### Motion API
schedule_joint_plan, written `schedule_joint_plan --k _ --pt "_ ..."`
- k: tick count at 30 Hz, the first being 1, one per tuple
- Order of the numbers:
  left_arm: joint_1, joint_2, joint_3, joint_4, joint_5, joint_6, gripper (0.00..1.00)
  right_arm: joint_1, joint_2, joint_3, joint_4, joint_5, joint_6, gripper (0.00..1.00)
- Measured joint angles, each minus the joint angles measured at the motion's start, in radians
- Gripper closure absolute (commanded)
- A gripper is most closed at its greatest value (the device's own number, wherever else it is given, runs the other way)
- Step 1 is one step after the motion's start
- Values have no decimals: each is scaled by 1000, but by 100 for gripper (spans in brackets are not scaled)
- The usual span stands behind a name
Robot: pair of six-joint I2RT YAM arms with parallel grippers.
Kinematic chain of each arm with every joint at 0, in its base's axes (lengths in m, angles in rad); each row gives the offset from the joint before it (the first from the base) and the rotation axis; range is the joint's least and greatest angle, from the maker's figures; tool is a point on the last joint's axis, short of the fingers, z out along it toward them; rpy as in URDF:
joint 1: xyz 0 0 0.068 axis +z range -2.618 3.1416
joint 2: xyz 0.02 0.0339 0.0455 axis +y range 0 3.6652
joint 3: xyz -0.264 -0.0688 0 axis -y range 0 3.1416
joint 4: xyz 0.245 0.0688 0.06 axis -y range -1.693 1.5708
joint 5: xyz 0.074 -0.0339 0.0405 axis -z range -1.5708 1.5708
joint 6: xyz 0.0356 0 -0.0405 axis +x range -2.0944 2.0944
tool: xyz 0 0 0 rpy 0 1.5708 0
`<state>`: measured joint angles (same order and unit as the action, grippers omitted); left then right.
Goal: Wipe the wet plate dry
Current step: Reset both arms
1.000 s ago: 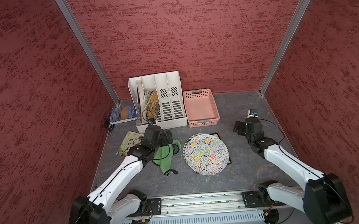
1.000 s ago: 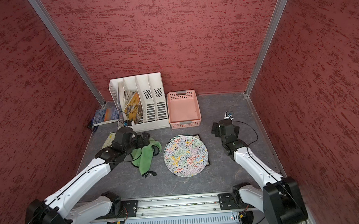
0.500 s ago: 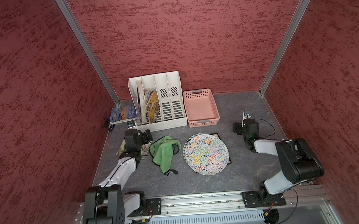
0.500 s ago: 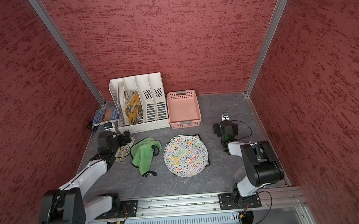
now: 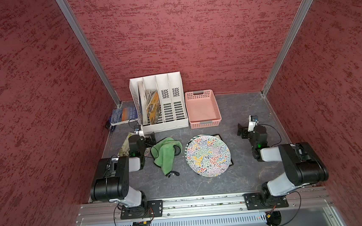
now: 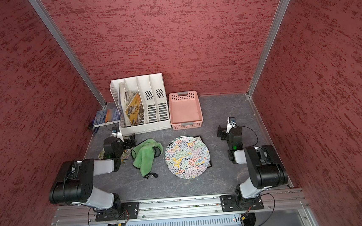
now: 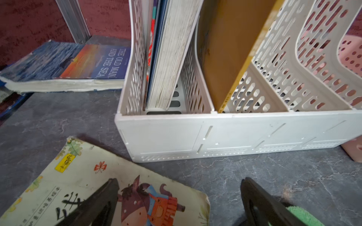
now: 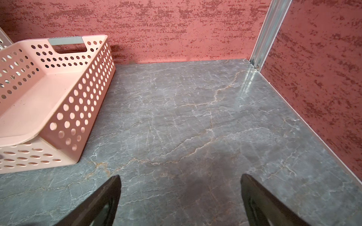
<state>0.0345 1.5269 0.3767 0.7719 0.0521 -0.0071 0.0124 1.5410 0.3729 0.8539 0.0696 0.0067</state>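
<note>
Red textured walls (image 5: pixel 180 29) closed in the grey marbled surface (image 5: pixel 246 174). At the left, the left pincer (image 7: pixel 179 181) stood wide open and empty above a picture booklet (image 7: pixel 88 185), just in front of the white file rack (image 5: pixel 161 104). The green cloth (image 5: pixel 166 154) lay beside it, and the patterned plate (image 5: pixel 207 154) sat mid-surface, before the pink basket (image 5: pixel 201 108). At the right, the right pincer (image 8: pixel 180 177) gaped empty.

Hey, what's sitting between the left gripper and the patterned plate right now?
The crumpled green cloth lies between the left gripper and the plate, apart from the plate. It shows in both top views.
</note>
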Motion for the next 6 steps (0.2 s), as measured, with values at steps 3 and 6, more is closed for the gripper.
schedule_joint_plan --k 3,6 --pt "-8 0 0 53 -10 5 0 1 0 2 1 -18 -5 1" --pt "-8 0 0 76 -14 5 0 2 0 6 5 -28 -8 1"
